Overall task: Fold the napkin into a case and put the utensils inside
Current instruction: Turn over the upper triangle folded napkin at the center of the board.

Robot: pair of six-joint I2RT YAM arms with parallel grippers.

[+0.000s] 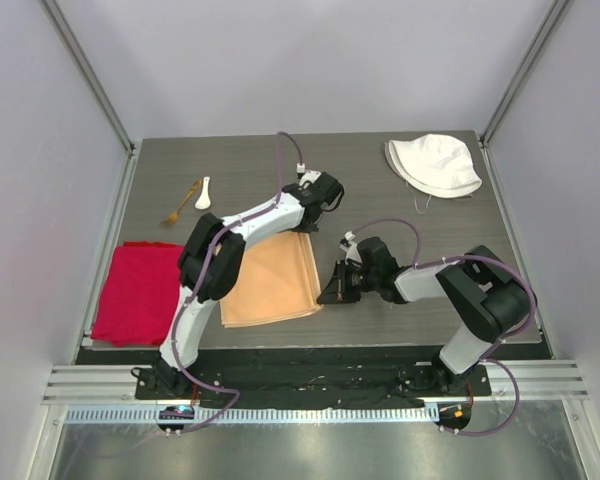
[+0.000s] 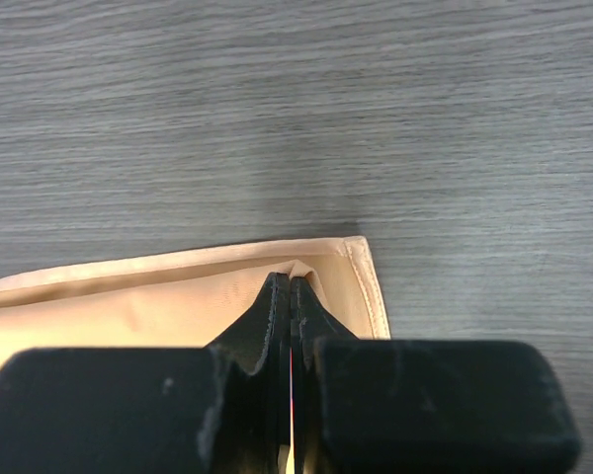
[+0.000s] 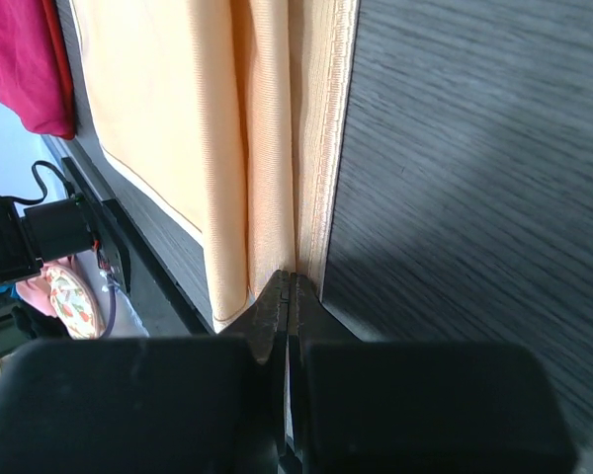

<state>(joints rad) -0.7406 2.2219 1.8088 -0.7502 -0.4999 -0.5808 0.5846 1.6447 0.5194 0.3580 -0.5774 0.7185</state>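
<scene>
Napkin [image 1: 270, 280] is lying mid-frame in the top view, roughly square; left gripper [image 2: 292, 284] is pinching its upper right corner, right gripper [image 3: 289, 286] its lower right (both clamped on it).

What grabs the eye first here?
The peach napkin at centre, layered, with both grippers shut on its right edge: the left gripper at the far corner, the right gripper at the near one. A red cloth lies left of it, a white hat at the far right.
</scene>
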